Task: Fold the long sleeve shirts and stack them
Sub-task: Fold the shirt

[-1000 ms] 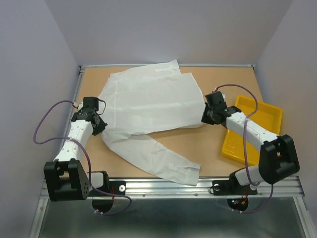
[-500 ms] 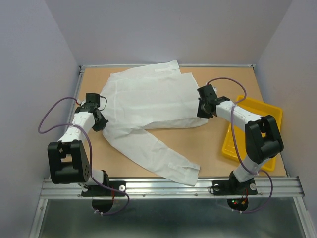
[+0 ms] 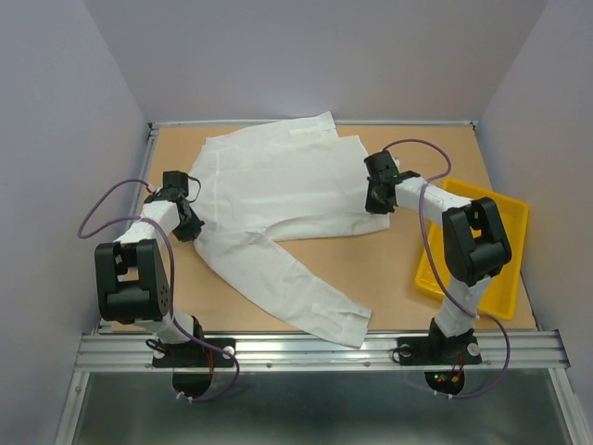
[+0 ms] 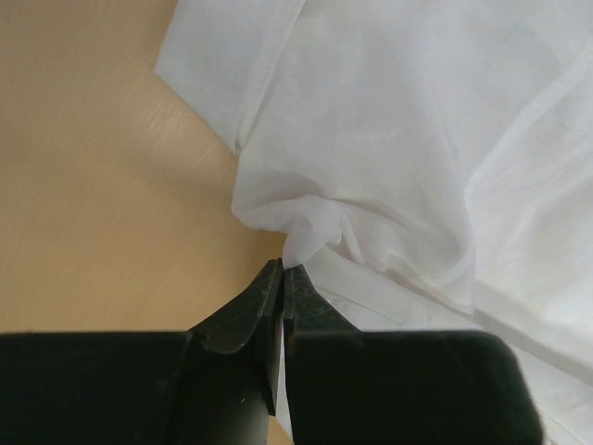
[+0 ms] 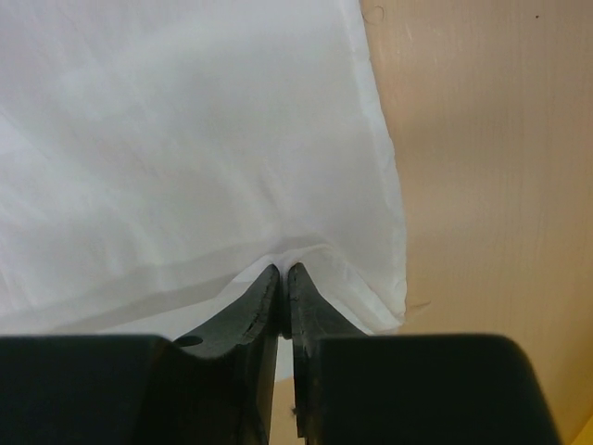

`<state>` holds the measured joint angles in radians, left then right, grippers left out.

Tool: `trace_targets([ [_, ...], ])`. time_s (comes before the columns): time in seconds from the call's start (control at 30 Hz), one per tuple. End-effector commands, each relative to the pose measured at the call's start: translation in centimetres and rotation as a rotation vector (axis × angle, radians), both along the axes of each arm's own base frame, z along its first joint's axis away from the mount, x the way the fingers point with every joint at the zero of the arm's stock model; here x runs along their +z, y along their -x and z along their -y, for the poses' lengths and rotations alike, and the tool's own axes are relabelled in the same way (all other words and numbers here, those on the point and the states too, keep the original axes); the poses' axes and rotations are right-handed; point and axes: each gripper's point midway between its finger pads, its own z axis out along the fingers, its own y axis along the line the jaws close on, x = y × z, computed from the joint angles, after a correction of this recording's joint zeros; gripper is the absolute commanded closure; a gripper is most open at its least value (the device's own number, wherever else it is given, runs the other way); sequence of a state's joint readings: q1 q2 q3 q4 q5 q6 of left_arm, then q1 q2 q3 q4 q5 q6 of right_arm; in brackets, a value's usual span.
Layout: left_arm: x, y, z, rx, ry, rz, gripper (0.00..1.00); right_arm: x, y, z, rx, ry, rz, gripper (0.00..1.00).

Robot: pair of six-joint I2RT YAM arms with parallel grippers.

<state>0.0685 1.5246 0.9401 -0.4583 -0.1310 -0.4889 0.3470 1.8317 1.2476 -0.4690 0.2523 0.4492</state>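
One white long sleeve shirt [image 3: 278, 190] lies spread on the wooden table, one sleeve [image 3: 296, 287] trailing to the near edge. My left gripper [image 3: 187, 225] is shut on a pinch of the shirt's left edge [image 4: 310, 232]. My right gripper [image 3: 376, 202] is shut on a pinch of the shirt's right hem [image 5: 296, 255]. Both grippers are low at the table surface. The cloth puckers at each pinch.
A yellow tray [image 3: 477, 241] stands at the right of the table, under the right arm. Grey walls close in the back and sides. Bare wood [image 3: 389, 278] lies between the sleeve and the tray.
Both grippers have moved away from me along the shirt's side edges. The right one has shifted farther than the left. The shirt's body looks slightly drawn up.
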Motion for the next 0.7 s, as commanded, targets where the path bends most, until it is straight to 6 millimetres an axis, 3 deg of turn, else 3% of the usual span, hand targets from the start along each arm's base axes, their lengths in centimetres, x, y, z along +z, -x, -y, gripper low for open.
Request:
trace_targets([
  [0.0, 1.1, -2.1, -0.5, 0.004, -0.012, 0.061, 0.85, 1.6, -2.4, 0.1, -0.013, 0.016, 0.055, 0.85],
  [0.17, 1.4, -2.7, -0.8, 0.013, -0.026, 0.078, 0.8, 0.7, -2.7, 0.5, -0.026, 0.04, 0.042, 0.73],
  [0.37, 1.4, -2.6, -1.1, 0.022, -0.041, 0.083, 0.68, 0.6, -2.4, 2.3, -0.1, 0.061, 0.042, 0.57],
  [0.4, 1.7, -2.7, -1.1, 0.021, -0.039, 0.093, 0.57, 0.9, -2.4, 2.9, -0.123, 0.061, 0.048, 0.57],
  [0.47, 2.4, -2.8, -1.1, 0.016, -0.04, 0.114, 0.55, 1.1, -2.1, 3.6, -0.142, 0.061, 0.05, 0.5],
  [0.57, 3.8, -3.0, -1.3, 0.022, -0.056, 0.144, 0.45, 2.8, -1.9, 4.3, -0.163, 0.05, 0.086, 0.45],
  [0.63, 4.6, -3.1, -1.3, 0.025, -0.056, 0.165, 0.25, 4.6, -1.9, 3.7, -0.143, 0.013, 0.121, 0.42],
  [0.67, 5.5, -3.3, -1.3, 0.022, -0.055, 0.194, 0.2, 5.2, -1.8, 3.5, -0.134, 0.0, 0.131, 0.41],
])
